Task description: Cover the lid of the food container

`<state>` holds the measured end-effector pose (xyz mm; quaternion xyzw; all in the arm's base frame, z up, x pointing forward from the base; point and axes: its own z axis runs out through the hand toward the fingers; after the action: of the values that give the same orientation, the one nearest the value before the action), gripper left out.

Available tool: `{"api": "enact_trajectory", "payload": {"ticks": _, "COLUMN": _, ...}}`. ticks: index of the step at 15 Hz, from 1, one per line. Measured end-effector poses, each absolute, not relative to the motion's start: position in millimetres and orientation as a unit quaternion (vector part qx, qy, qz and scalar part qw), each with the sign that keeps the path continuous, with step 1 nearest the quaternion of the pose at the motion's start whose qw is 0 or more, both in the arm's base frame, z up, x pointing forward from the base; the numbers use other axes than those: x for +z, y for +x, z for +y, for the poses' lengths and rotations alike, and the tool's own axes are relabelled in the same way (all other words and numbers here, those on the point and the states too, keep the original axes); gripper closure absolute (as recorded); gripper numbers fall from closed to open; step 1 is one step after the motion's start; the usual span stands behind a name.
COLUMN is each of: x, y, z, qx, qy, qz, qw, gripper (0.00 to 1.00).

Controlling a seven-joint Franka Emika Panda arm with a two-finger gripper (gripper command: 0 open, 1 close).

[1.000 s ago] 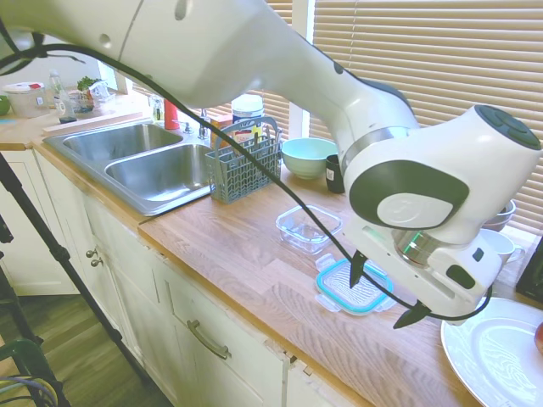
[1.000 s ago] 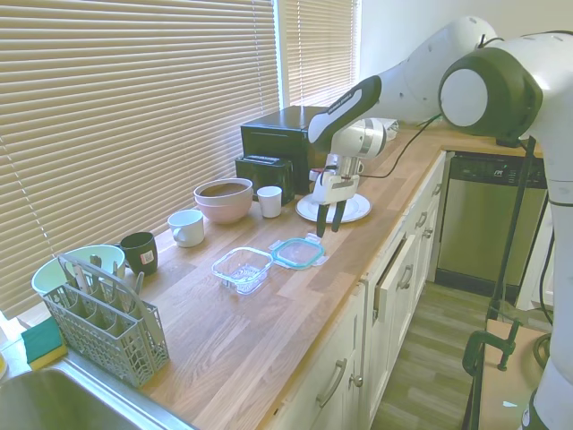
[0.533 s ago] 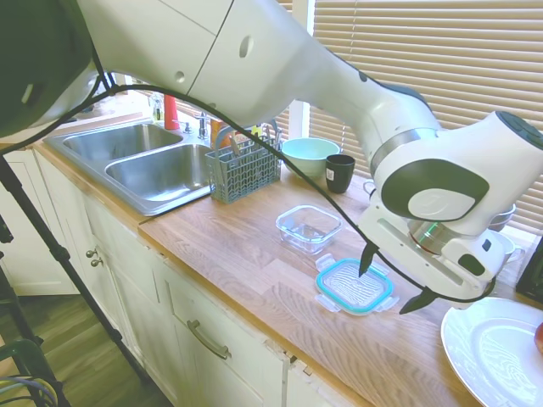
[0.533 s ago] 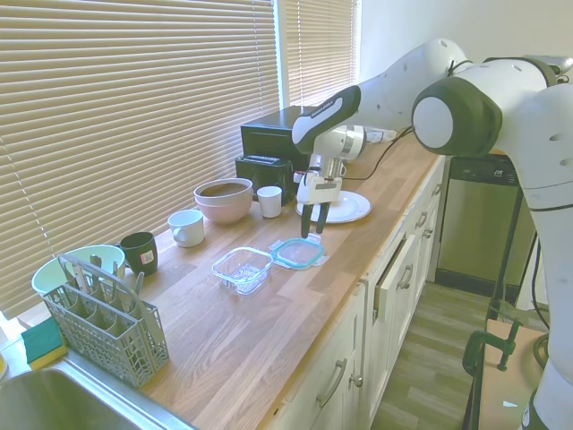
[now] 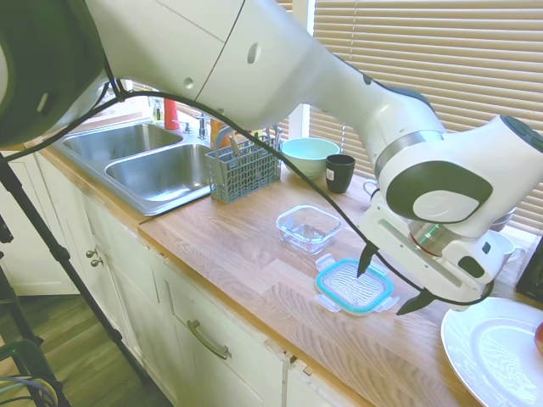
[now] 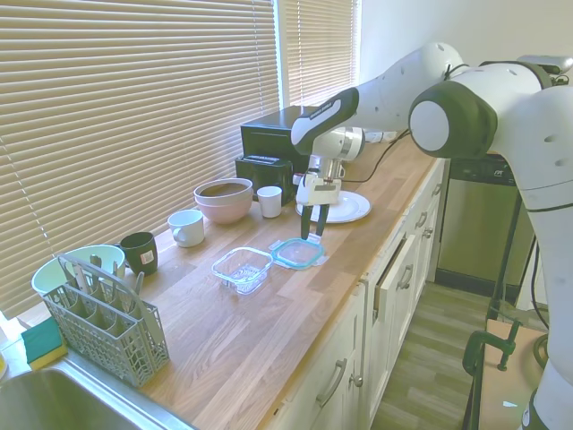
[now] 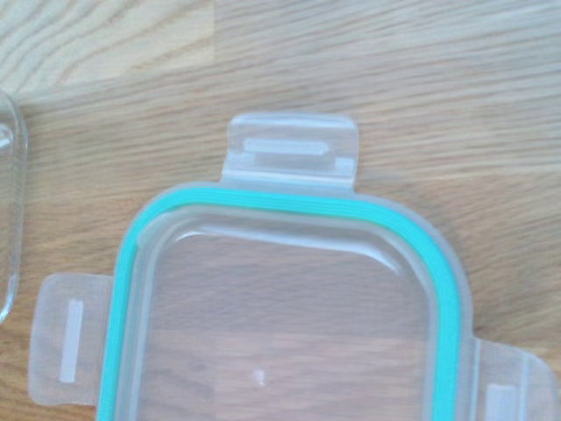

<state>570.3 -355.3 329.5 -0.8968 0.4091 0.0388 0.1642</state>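
The claw (image 5: 392,282), fingers apart, hovers over the teal-rimmed lid (image 5: 355,286) lying flat on the table (image 5: 246,254), at 4 o'clock from the empty food container (image 5: 308,227). Pinching a flat lid risks slipping.

Lid (image 7: 289,307) cut off at wrist-view bottom edge — only three tabs visible. Food container (image 7: 7,202) just a sliver at left edge. White plate (image 5: 496,352) clipped at lower right — red item on it unidentifiable.

lid (image 5: 356,287) flat on counter (image 5: 246,254), just beside food container (image 5: 308,227)
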Motion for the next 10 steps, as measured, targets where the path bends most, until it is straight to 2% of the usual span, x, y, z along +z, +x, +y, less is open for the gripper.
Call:
{"api": "enact_trajectory", "payload": {"ticks": 4, "x": 324.9, "y": 576.3, "z": -348.7, "qx": 0.042, "qy": -0.897, "qz": 0.408, "qw": 0.167, "gripper": 0.0}}
{"api": "enact_trajectory", "payload": {"ticks": 5, "x": 324.8, "y": 577.6, "z": -347.4, "qx": 0.042, "qy": -0.896, "qz": 0.408, "qw": 0.167, "gripper": 1.0}}
{"api": "enact_trajectory", "payload": {"ticks": 10, "x": 324.2, "y": 581.6, "z": -340.9, "qx": 0.043, "qy": -0.898, "qz": 0.405, "qw": 0.17, "gripper": 1.0}}
